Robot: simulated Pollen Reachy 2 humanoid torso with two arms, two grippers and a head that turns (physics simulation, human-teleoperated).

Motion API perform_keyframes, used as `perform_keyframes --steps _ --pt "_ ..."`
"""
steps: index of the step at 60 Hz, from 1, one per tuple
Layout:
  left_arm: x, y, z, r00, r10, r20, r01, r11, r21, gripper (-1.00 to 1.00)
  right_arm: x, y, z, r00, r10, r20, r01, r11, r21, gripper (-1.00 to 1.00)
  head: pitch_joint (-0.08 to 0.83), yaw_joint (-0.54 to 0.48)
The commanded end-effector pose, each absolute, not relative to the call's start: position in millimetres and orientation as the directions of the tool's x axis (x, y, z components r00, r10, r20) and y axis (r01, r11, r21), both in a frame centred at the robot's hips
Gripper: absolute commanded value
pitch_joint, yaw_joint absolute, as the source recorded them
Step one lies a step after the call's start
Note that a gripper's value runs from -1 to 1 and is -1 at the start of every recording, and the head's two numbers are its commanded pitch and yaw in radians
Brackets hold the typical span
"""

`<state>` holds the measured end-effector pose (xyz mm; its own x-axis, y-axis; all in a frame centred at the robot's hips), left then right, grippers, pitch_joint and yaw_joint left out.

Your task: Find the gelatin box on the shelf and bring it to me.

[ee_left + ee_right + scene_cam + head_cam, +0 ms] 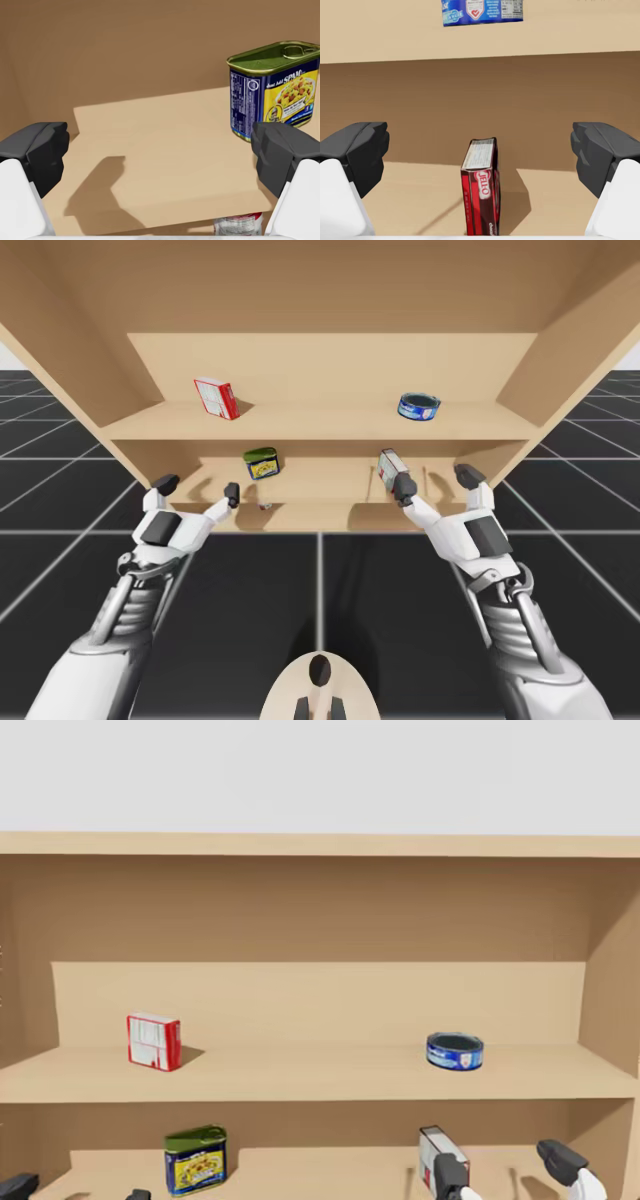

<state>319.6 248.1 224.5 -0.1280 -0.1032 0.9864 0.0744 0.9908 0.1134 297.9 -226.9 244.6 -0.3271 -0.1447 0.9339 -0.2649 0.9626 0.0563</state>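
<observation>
The gelatin box point(481, 187) is dark red with a white top and stands upright on the lower shelf, at its right part point(389, 468) point(440, 1152). My right gripper point(480, 150) is open, and the box lies ahead of it, centred between the two fingers and touched by neither. In the high view my right gripper point(436, 482) hovers at the shelf's front edge, one finger close beside the box. Its dark fingertips also show in the head view, where my right gripper point(506, 1168) is low beside the box. My left gripper point(198, 488) point(160, 150) is open at the lower shelf's left part, holding nothing.
A rectangular blue-and-yellow can with a green top point(272, 90) point(261, 463) stands on the lower shelf beside my left gripper. On the upper shelf point(320, 423) sit a red-and-white box point(216, 397) and a flat blue round can point(419, 407). A small red-and-white object point(265, 506) lies below the shelf front.
</observation>
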Motion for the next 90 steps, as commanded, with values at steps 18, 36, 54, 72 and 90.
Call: perform_keyframes --steps 18,36,54,72,90 --pt "320.4 251.0 225.0 -0.116 -0.104 0.988 0.066 0.991 0.113 -1.00 295.7 -222.5 244.6 -0.319 -0.150 0.936 -0.249 0.966 0.069 -1.00 0.111 0.09" --pt "320.4 254.8 226.4 -0.118 -0.087 0.989 0.058 0.994 0.095 -1.00 296.5 -222.1 243.9 -0.320 -0.139 0.937 -0.243 0.968 0.061 -1.00 0.151 0.27" --pt "270.8 241.5 284.5 -0.067 -0.052 0.996 0.104 0.993 0.059 -1.00 297.6 -222.7 243.4 -0.319 -0.129 0.939 -0.234 0.971 0.054 -1.00 0.168 0.28" --pt "257.5 229.3 343.5 -0.055 -0.022 0.998 0.253 0.967 0.035 -1.00 297.9 -224.7 243.4 -0.318 -0.129 0.939 -0.233 0.971 0.054 -1.00 0.174 0.30" --pt "283.7 229.9 368.9 -0.063 -0.008 0.998 0.266 0.964 0.025 -1.00 298.7 -224.0 243.0 -0.315 -0.124 0.941 -0.233 0.971 0.050 -1.00 0.188 0.30"
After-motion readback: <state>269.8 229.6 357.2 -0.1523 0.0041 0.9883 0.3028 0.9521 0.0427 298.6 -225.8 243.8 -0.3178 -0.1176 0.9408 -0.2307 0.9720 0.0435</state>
